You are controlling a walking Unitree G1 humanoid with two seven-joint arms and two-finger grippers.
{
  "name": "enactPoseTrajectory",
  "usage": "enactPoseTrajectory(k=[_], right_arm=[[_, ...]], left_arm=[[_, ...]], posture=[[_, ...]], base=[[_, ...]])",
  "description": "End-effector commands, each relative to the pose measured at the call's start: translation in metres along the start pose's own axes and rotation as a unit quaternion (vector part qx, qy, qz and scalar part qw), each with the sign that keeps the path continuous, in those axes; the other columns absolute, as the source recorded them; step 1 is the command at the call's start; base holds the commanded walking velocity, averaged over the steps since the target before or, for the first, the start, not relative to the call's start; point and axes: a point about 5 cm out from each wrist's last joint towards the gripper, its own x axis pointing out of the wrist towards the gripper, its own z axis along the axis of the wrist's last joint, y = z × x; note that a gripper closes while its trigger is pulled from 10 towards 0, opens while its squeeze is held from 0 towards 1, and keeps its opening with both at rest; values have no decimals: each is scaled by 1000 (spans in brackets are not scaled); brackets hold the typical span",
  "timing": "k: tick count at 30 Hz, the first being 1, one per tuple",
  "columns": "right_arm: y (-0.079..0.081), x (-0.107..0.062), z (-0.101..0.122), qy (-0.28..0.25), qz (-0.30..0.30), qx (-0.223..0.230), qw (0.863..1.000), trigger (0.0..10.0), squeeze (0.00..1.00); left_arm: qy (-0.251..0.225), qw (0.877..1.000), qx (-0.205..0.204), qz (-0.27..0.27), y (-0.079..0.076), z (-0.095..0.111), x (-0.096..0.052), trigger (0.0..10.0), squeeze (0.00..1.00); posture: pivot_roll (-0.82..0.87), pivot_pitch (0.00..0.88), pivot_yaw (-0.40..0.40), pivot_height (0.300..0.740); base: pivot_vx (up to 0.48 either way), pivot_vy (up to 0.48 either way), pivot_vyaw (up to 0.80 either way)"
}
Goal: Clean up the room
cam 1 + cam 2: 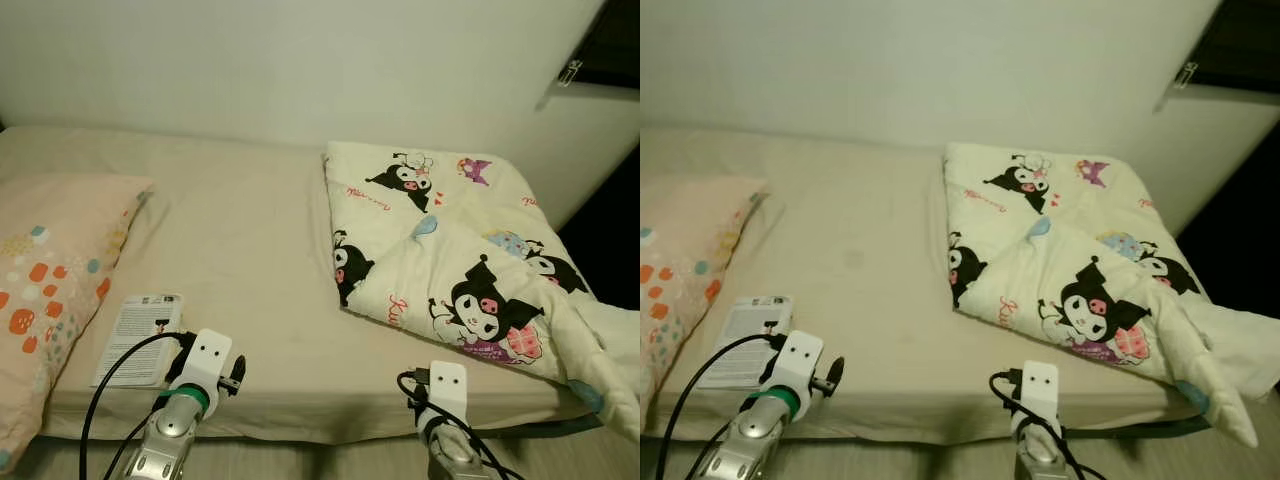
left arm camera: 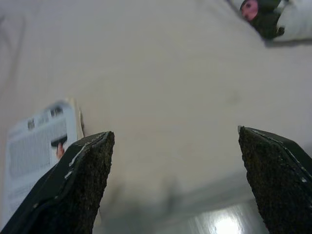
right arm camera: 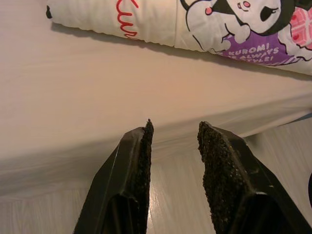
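A white printed booklet [image 1: 140,335] lies on the beige bed sheet [image 1: 250,250] near the front left edge, beside a pillow. My left gripper [image 2: 175,132] hovers over the bed's front edge just right of the booklet [image 2: 36,151], open wide and holding nothing. A folded cream blanket [image 1: 450,250] with black cartoon figures lies on the right half of the bed, one corner trailing off the front right. My right gripper [image 3: 174,124] sits low at the front edge below the blanket [image 3: 234,29], its fingers a narrow gap apart and holding nothing.
A peach pillow [image 1: 50,290] with orange and blue spots lies on the left of the bed. A white wall [image 1: 300,60] backs the bed. Pale wooden floor [image 3: 185,195] runs along the front. At the far right there is a dark gap [image 1: 610,230].
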Motion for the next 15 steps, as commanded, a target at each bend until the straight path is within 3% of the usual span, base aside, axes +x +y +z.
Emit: enactPoseTrajectory(k=[1, 9, 15], right_arm=[[-6, -1, -4, 7, -14, 19, 1000, 10000, 0], [-1, 2, 7, -19, 8, 24, 1000, 10000, 0], [-1, 1, 6, -21, 12, 23, 999, 10000, 0]], left_arm=[[-1, 1000, 8, -12, -6, 2, 1, 10000, 0], [-17, 1000, -18, 2, 0, 13, 4, 10000, 0], [-16, 1000, 3, -3, -1, 10, 3, 10000, 0]], posture=[[141, 0, -14, 740], [145, 0, -5, 740], [144, 0, -7, 740]], base=[[0, 0, 0], [0, 0, 0], [0, -47, 0]])
